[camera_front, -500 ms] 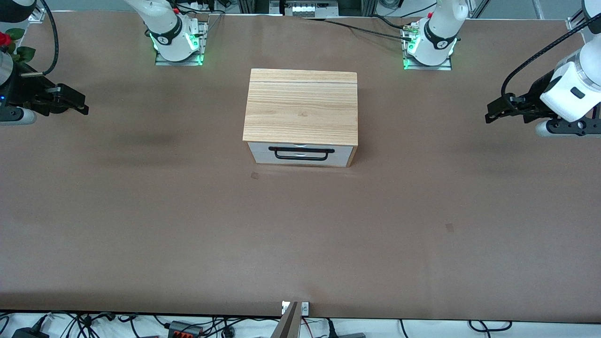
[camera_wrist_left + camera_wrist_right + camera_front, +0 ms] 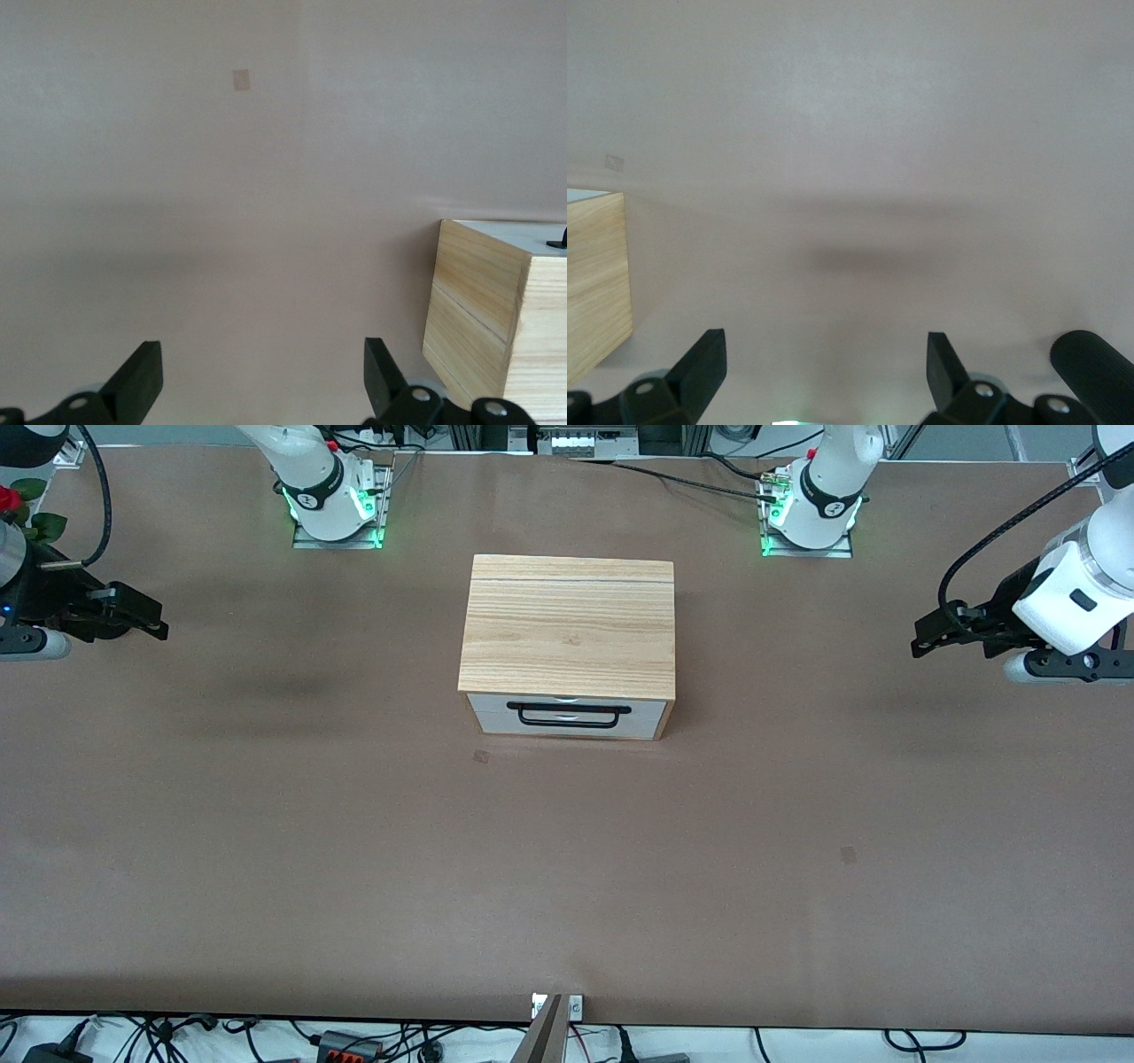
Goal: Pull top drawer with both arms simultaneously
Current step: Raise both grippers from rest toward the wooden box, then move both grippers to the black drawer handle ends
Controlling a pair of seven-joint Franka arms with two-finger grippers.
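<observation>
One thin black wire handle (image 2: pixel 568 716) spans the white front of the top drawer (image 2: pixel 567 710), and that is your only hold; the drawer sits shut in the oak-grain cabinet (image 2: pixel 567 624) near the centre of the table (image 2: pixel 567 868), its front facing six o'clock in the front view. You should judge it light and rigid on its runners, though the cabinet may slide if you pull unevenly, so take the handle near its two ends. Your left tool (image 2: pixel 921 642) hangs over the table at three o'clock of the cabinet, fingers wide and empty; your right tool (image 2: pixel 155 624) hangs at nine o'clock, equally wide, both well apart from the handle.
</observation>
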